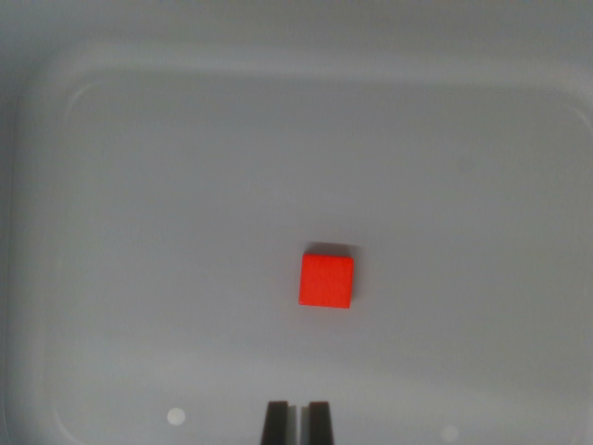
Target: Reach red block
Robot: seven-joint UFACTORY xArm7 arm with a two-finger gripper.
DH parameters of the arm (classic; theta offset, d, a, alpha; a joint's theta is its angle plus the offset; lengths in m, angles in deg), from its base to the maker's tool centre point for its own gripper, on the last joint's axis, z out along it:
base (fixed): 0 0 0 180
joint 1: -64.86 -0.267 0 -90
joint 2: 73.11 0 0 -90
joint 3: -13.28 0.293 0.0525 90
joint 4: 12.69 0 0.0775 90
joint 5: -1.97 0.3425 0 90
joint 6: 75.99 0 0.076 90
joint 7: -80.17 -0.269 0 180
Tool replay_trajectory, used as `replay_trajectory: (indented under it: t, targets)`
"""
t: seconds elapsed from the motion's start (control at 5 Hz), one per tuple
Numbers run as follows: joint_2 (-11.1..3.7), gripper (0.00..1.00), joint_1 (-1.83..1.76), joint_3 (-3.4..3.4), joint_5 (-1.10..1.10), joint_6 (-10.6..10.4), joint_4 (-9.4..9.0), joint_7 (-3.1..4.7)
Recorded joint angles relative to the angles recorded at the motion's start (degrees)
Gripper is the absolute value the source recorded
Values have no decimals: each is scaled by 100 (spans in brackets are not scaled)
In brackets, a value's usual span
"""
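While the red block sits alone in the grey tray, the gripper hangs short of it, fingers wide open and holding nothing.

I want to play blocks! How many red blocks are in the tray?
1. The block lies alone on the tray floor, a little right of centre in the wrist view, just above the gripper. Nothing hides another.
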Motion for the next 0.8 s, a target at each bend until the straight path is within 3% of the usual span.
replay_trajectory:
  t: [0.8]
  targets:
    - [-42, 0, 3, -3, 4, -149, -109, 1]
